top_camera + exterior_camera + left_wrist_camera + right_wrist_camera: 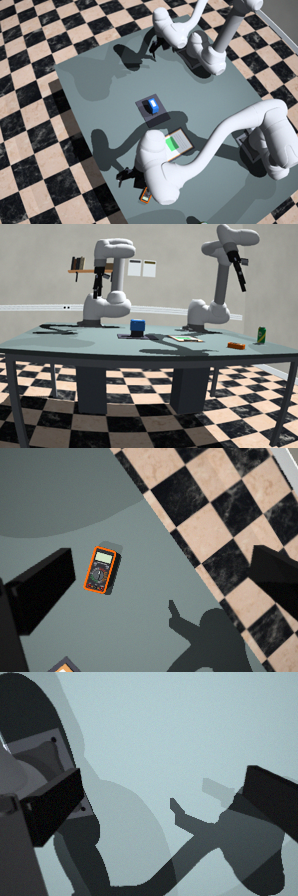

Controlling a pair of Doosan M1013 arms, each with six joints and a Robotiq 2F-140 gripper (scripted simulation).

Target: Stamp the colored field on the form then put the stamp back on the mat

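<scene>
Well, the blue stamp (pixel 153 106) (pixel 137 326) stands up on its dark mat (pixel 158 120) (pixel 123 336), likely so a hand can grab its top — near the form (pixel 183 139) (pixel 177 337) (pixel 64 668) it must mark — while the right gripper (pixel 163 51) (pixel 97 296) (pixel 162 781) and left gripper (pixel 134 186) (pixel 244 290) (pixel 161 562) hang wide open and empty, leaving room to reach.
</scene>
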